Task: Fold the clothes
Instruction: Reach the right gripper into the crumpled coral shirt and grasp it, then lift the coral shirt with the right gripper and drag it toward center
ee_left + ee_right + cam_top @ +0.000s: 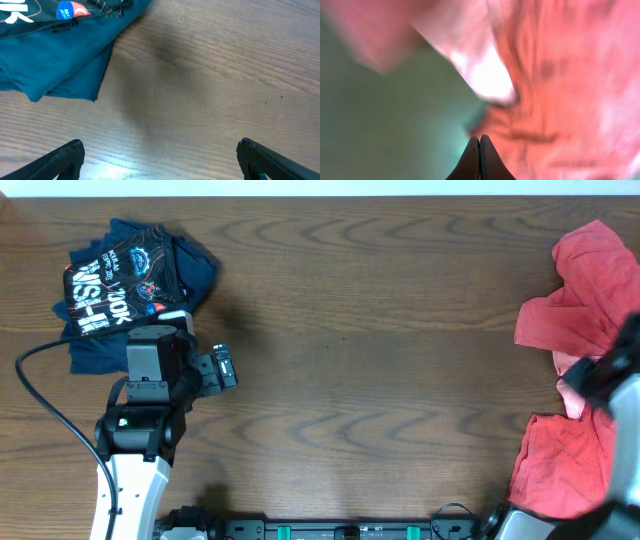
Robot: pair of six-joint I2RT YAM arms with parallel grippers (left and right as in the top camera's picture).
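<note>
The clothes, a crumpled coral-red and salmon-pink heap (585,290), lie at the table's right edge, with more of the fabric lower down (560,475). My right arm (620,375) reaches over the heap. In the right wrist view my right gripper (479,137) is shut, its tips pressed together at the edge of the blurred coral fabric (560,90). My left gripper (225,367) hovers at the left over bare wood. It stands wide open (161,144) with nothing between its fingers.
A folded navy shirt with white lettering (130,280) lies at the back left, its corner showing in the left wrist view (55,55). The wooden table (380,350) spreads between the two arms. A black cable (40,395) loops at the left.
</note>
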